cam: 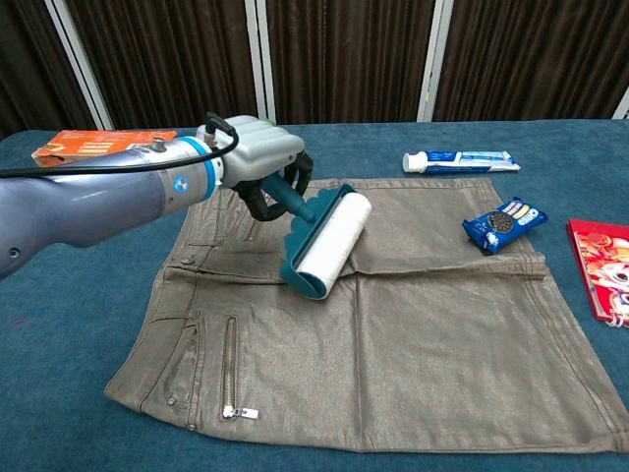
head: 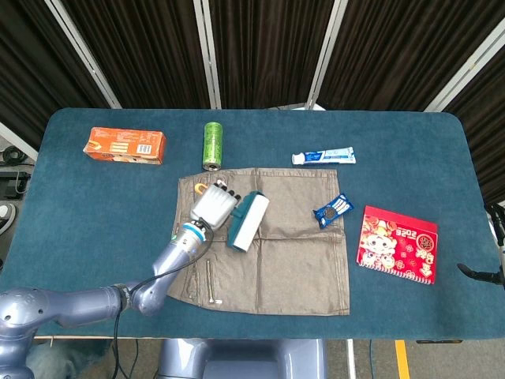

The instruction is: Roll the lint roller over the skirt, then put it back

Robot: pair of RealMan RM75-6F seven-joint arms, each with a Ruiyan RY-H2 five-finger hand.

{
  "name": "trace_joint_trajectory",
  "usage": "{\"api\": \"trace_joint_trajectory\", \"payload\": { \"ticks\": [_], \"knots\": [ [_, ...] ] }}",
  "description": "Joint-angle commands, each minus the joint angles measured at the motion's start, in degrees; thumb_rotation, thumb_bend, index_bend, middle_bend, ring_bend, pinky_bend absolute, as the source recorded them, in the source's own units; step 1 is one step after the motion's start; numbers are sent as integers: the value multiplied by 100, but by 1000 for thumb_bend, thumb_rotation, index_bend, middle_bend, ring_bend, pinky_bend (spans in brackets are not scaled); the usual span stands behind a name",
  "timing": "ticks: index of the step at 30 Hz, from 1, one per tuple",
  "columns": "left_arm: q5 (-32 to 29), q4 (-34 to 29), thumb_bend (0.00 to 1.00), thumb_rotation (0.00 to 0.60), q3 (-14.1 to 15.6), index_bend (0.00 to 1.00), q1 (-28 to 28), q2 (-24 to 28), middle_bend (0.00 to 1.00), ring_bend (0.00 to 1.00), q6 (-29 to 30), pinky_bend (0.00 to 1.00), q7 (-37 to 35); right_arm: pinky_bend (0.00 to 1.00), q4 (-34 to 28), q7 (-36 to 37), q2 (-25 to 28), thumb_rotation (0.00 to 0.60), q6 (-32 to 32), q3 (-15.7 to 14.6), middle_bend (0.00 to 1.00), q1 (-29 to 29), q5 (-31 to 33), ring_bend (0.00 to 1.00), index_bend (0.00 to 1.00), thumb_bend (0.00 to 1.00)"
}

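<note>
A grey-brown skirt point(head: 268, 264) point(cam: 413, 334) lies flat at the table's middle. My left hand point(head: 213, 207) point(cam: 260, 162) grips the teal handle of the lint roller point(head: 247, 220) point(cam: 326, 241). The roller's white drum rests on the upper middle of the skirt, tilted slightly from the skirt's length. At the far right edge of the head view only a dark sliver of my right hand point(head: 483, 273) shows. Its fingers are partly visible, and the chest view does not show it.
On the blue table point(head: 410, 142): an orange box point(head: 126, 145) at the far left, a green can point(head: 213, 144) above the skirt, a toothpaste tube point(head: 323, 157), a blue cookie pack point(head: 332, 210) point(cam: 504, 224) on the skirt's right edge, a red booklet point(head: 398, 243).
</note>
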Motion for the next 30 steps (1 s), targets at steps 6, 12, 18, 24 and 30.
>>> {"api": "trace_joint_trajectory", "payload": {
  "ticks": [6, 12, 18, 24, 30],
  "knots": [
    [-474, -126, 761, 600, -50, 596, -520, -472, 437, 389, 81, 460, 623, 0, 44, 136, 42, 600, 18, 15, 0, -34, 2, 0, 0, 0],
    [-698, -238, 760, 600, -36, 603, -800, -619, 439, 391, 235, 462, 938, 0, 74, 213, 63, 600, 49, 20, 0, -65, -7, 0, 0, 0],
    [-1030, -359, 761, 600, 114, 604, -896, -509, 441, 393, 353, 464, 1239, 0, 77, 240, 77, 600, 88, 12, 0, -94, -36, 0, 0, 0],
    [-1272, -465, 773, 600, 295, 604, -827, -153, 442, 393, 441, 464, 1308, 0, 67, 206, 74, 600, 101, 11, 0, -97, -47, 0, 0, 0],
    [-1362, -416, 774, 600, 529, 605, -631, 220, 442, 393, 439, 464, 1147, 0, 56, 140, 52, 600, 101, 11, 0, -89, -36, 0, 0, 0]
  ]
}}
